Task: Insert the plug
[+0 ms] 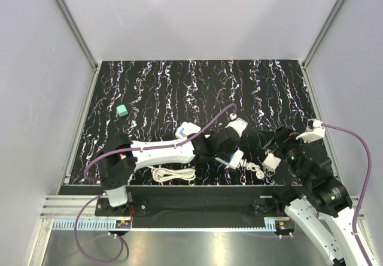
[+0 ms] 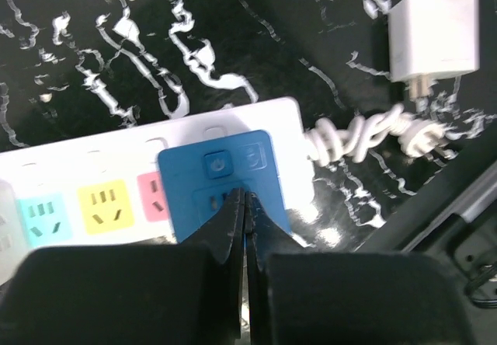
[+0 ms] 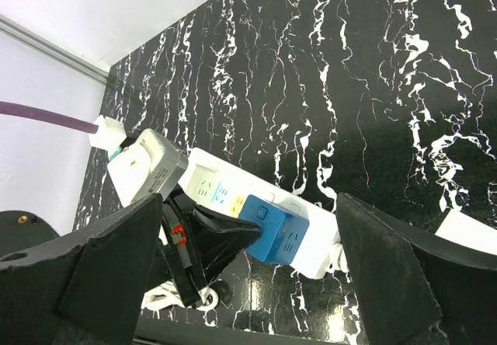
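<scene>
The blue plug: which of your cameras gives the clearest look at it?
The left wrist view: the blue plug fills the middle, face-on, sitting on the white power strip. The right wrist view shows it smaller, from the side. In the top view the left arm hides nearly all of it.

Left arm [image 1: 164, 151] first: one long white link between chunky black joints, with an orange glint at the shoulder. A purple cable [image 1: 206, 122] runs along it to a white camera block [image 1: 238, 126]. The right arm [image 1: 311, 171] has black motor housings up top, white links below, a tiny green light [image 1: 291, 156] and a second purple cable [image 1: 366, 164]. Up close, the left fingers [image 2: 217, 232] are matte black wedges. The right fingers [image 3: 101, 271] are broad, black and faceted.
</scene>
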Robot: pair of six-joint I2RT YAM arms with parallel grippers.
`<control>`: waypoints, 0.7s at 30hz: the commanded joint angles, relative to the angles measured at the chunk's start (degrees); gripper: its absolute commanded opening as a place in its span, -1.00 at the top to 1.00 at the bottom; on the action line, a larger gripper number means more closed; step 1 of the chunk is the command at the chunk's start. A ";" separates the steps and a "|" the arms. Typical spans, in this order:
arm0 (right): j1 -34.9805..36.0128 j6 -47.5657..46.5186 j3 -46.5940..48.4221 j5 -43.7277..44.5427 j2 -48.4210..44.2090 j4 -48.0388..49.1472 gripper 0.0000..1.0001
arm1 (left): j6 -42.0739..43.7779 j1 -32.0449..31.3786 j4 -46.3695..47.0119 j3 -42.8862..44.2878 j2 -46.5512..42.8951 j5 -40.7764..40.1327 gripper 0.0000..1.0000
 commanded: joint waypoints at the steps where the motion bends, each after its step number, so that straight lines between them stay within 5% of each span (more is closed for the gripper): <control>1: 0.26 -0.80 1.89 0.31 1.57 2.51 -0.99 | -3.08 -0.77 -0.69 -3.25 0.51 2.53 1.00; 5: 0.26 0.08 1.27 -0.48 2.98 3.12 -0.99 | -1.24 -0.68 -5.25 -0.79 -2.65 -3.87 0.90; 9: 0.26 0.87 0.31 -3.72 6.49 3.39 -0.97 | 0.70 0.98 -11.05 4.82 -7.04 -8.45 0.32; 10: 0.26 1.22 0.13 -4.78 8.94 3.56 -0.95 | 0.96 2.90 -12.02 5.62 -8.01 -8.63 0.03; 13: 0.26 2.27 -1.36 -10.75 15.08 5.22 -0.80 | 1.14 8.71 -13.53 4.67 -12.49 -6.00 -0.18; 15: 0.26 2.19 -2.33 -16.18 20.18 7.42 -0.64 | 0.97 13.44 -13.26 1.00 -16.26 -5.21 -0.21; 16: 0.26 2.01 -2.94 -17.87 22.04 8.04 -0.38 | 0.71 15.03 -13.26 -0.42 -17.41 -4.86 -0.22; 21: 0.26 2.10 -4.44 -25.35 32.58 11.73 -0.07 | -2.19 28.37 -9.14 -12.37 -25.75 5.42 -0.19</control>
